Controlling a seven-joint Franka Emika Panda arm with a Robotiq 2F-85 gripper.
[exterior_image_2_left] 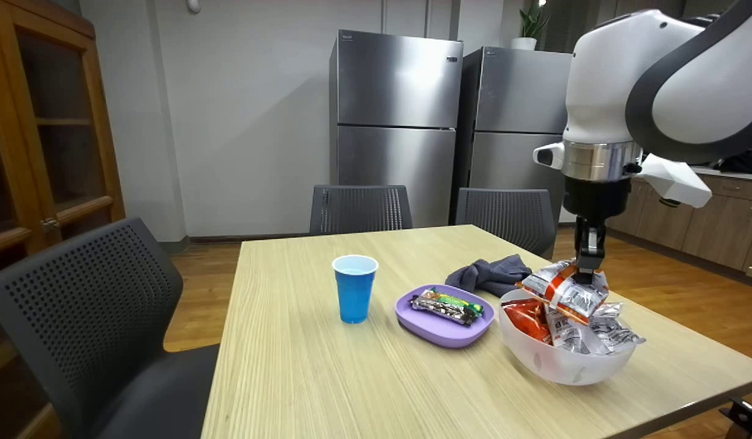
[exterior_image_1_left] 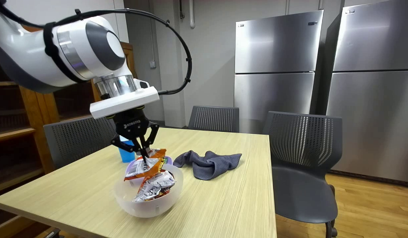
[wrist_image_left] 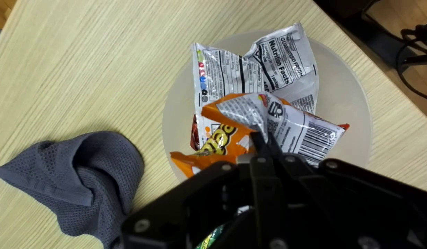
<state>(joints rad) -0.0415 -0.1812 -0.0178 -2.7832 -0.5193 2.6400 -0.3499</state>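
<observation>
My gripper, seen in both exterior views (exterior_image_1_left: 146, 158) (exterior_image_2_left: 585, 277) and in the wrist view (wrist_image_left: 265, 140), points down and is shut on an orange and silver snack bag. The bag (exterior_image_1_left: 155, 169) (exterior_image_2_left: 559, 285) (wrist_image_left: 293, 126) is pinched near its middle and folds up between the fingertips. It hangs at the top of a translucent white bowl (exterior_image_1_left: 147, 210) (exterior_image_2_left: 565, 366) (wrist_image_left: 352, 103). Several other silver and red snack bags (exterior_image_1_left: 157, 185) (exterior_image_2_left: 528, 320) (wrist_image_left: 286, 62) lie in the bowl under it. I cannot tell whether the held bag touches them.
A purple plate (exterior_image_1_left: 168, 161) (exterior_image_2_left: 443, 334) with wrapped bars (exterior_image_2_left: 446, 306) stands beside the bowl. A blue cup (exterior_image_1_left: 126, 154) (exterior_image_2_left: 355, 296) stands beyond the plate. A crumpled grey cloth (exterior_image_1_left: 209, 163) (exterior_image_2_left: 489, 275) (wrist_image_left: 96, 180) lies near the bowl. Chairs (exterior_image_1_left: 303, 155) surround the table (exterior_image_1_left: 230, 205).
</observation>
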